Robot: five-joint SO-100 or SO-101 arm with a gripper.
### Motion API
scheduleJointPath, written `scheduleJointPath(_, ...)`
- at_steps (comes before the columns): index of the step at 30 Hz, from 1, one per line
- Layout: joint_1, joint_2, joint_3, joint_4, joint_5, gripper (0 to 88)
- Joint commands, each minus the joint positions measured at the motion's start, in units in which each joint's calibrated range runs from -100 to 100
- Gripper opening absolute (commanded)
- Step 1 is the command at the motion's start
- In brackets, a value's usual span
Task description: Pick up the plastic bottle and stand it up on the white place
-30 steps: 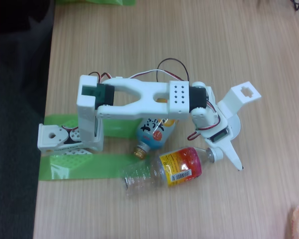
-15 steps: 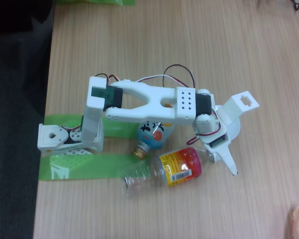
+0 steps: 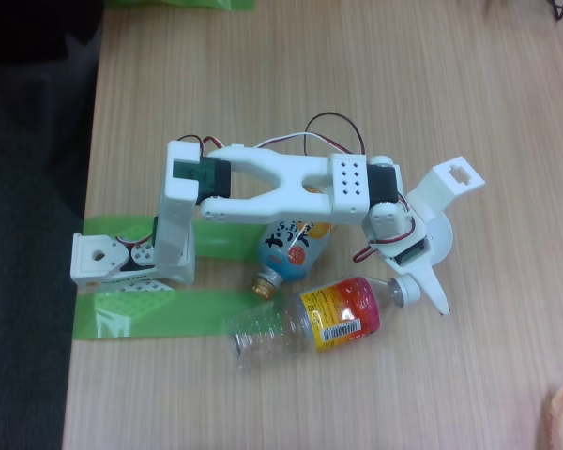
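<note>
Bottle [image 3: 314, 319] flat on table [image 3: 357, 75] — hand [image 3: 422, 291] beside cap

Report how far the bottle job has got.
Done: nothing yet; the plastic bottle lies on its side on the table. In hand: the gripper is down at its white cap, open and holding nothing. Left: lift it and stand it on the white plate, partly hidden behind the gripper.

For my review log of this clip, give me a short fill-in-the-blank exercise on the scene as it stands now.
1. The plastic bottle is lying on its ____.
2. Its cap is coloured ____.
3. The tape under the arm's base is ____.
4. The gripper is near the bottle's ____ end.

Missing words: side; white; green; cap
</note>
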Motion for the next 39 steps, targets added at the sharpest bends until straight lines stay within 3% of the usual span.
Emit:
scheduleJointPath(1,-0.31,0.26,-0.27,-0.53,-0.22,51.4)
scheduleJointPath(39,4.73,10.43,-10.87,0.33,0.15,51.4)
